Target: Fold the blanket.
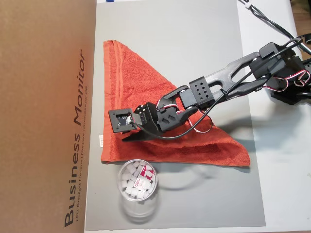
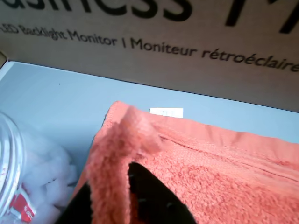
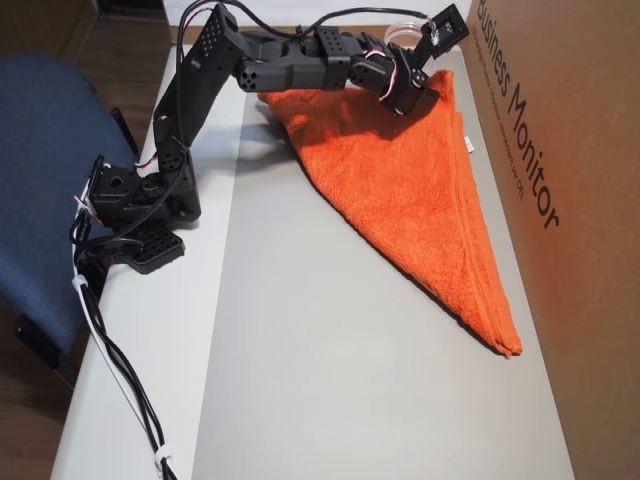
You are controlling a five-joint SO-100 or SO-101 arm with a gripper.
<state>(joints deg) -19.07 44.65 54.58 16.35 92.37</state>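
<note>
Blanket (image 1: 146, 97) lies on the grey mat (image 1: 194, 39), already doubled into a triangle: long hemmed edge runs beside the cardboard monitor box (image 1: 43, 111), one point reaches toward the arm base, another toward the clear plastic jar (image 1: 137, 184) of white pieces. In the other overhead view (image 3: 420, 200) the stacked layers show at the near tip, edges roughly matched. White tag (image 2: 166, 112) pokes out at the hem by the box.

Step in hand, as I judge it: setting down the folded-over corner near the jar end. To do it well, bring the top corner right over the lower one, keep the hems lined up, let go low so the terry doesn't spring back, and pull away without dragging the layer. Mind the jar, it sits just beside the blanket's edge.

Gripper (image 1: 138, 135) is held above the blanket, near the jar-side corner. Wrist view shows a dark finger (image 2: 149, 196) with a lip of cloth (image 2: 135, 126) draped up over it, so fabric touches the finger. Opening looks narrow, jaws nearly together, a fold of blanket apparently between them, but the second finger is hidden and I can't tell for sure that it's pinched.
</note>
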